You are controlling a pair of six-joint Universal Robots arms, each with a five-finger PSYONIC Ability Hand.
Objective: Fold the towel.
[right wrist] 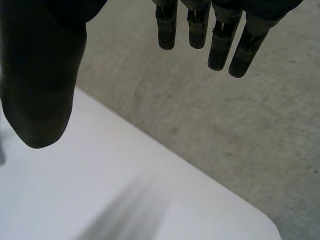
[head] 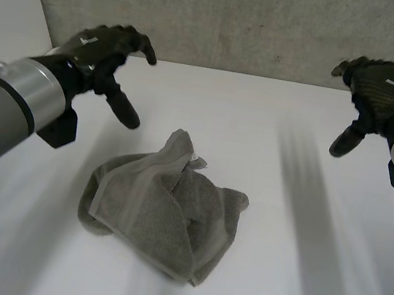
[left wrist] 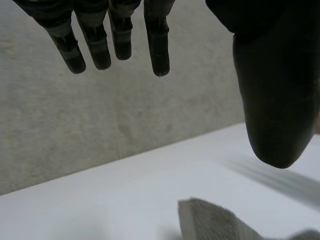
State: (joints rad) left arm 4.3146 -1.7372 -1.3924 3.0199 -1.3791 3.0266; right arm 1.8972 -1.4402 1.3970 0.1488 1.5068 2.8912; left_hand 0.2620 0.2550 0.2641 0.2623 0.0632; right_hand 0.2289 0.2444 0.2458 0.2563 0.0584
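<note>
- The grey towel (head: 163, 214) lies in a crumpled heap on the white table (head: 296, 232), about midway between its left and right edges and nearer to its front edge than to the concrete wall (head: 241, 19).
- Several layers are bunched over each other, and 1 raised corner (left wrist: 212, 222) stands up on the wall side of the heap. In the left wrist view it sits below the fingertips and well apart from them.
- The left hand (head: 103, 52) hangs above the back left part of the table. Its fingers (left wrist: 92, 47) are straight and a little spread, the thumb (left wrist: 272, 100) is held wide, and it holds nothing.
- The right hand (head: 385, 84) hangs above the back right part, also relaxed and spread, and it is empty.
- I think the 2 hands are kept high and wide apart so that the heap is free to be approached from both sides.
- The folding looks not yet begun, and the towel probably has to be spread flat first.
- Each hand has a small white mark on its back, but I cannot read it. I can read no writing on the towel either.
</note>
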